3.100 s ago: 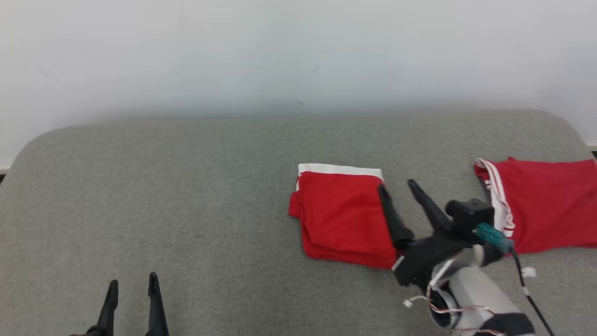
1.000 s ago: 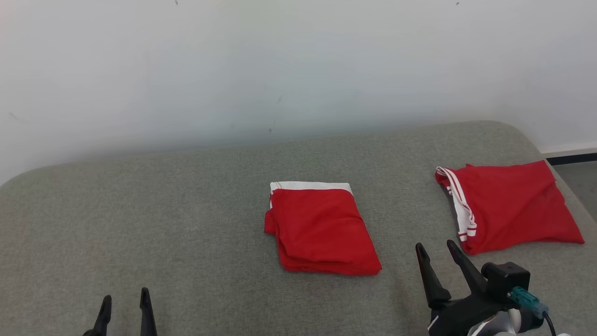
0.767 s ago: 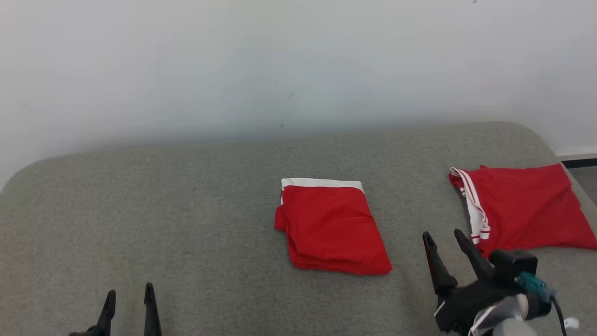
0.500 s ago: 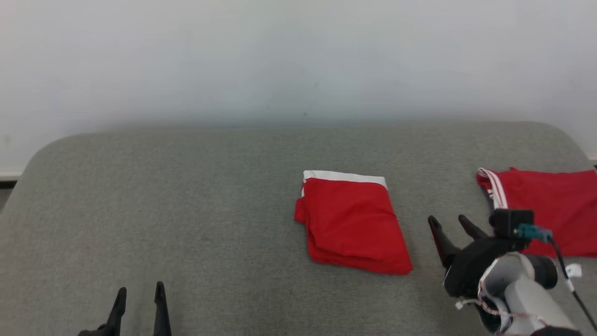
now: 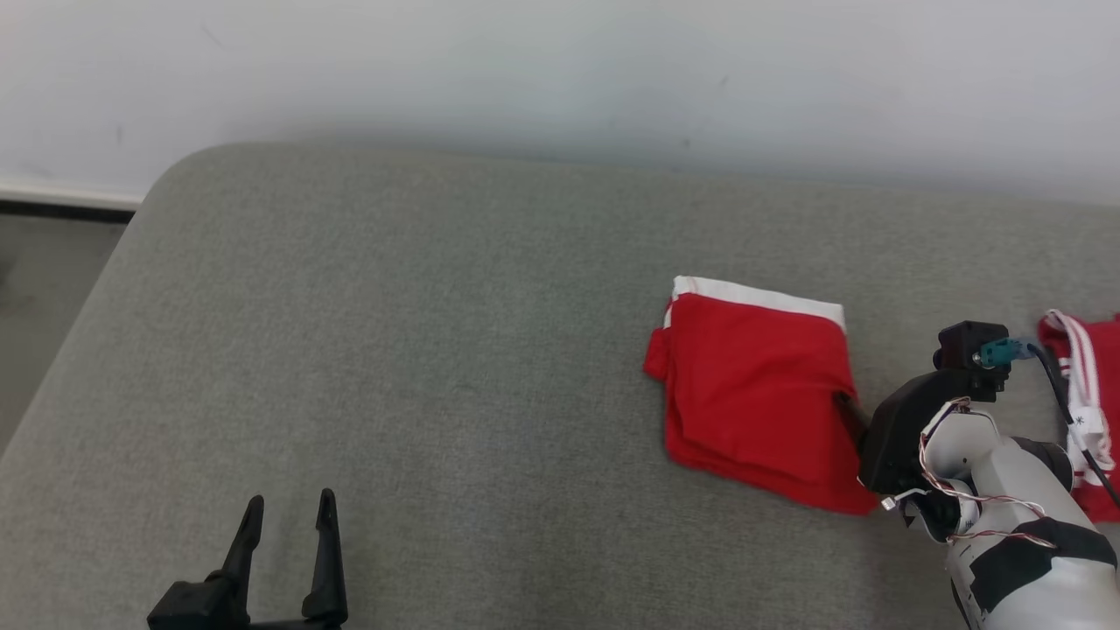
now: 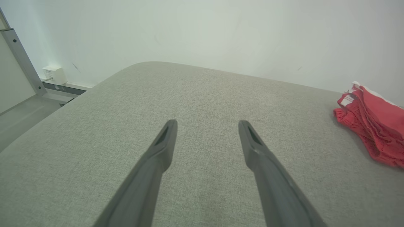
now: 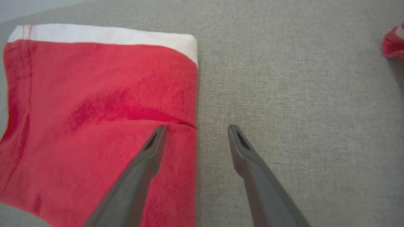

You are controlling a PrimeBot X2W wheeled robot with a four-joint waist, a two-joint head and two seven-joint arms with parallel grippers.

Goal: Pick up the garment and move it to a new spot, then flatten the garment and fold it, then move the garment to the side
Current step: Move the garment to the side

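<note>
At seven o'clock in the head view the left gripper (image 5: 291,497) hangs idle, fingers apart, over the grey cushion (image 5: 437,350). At four o'clock the right gripper (image 7: 196,127), also spread and empty, straddles the right edge of the folded red garment (image 5: 757,394), one finger over cloth, one over cushion. To shift it aside neatly, it should probably dip low and pinch every layer together. A second red garment (image 5: 1109,376) lies at three o'clock
</note>
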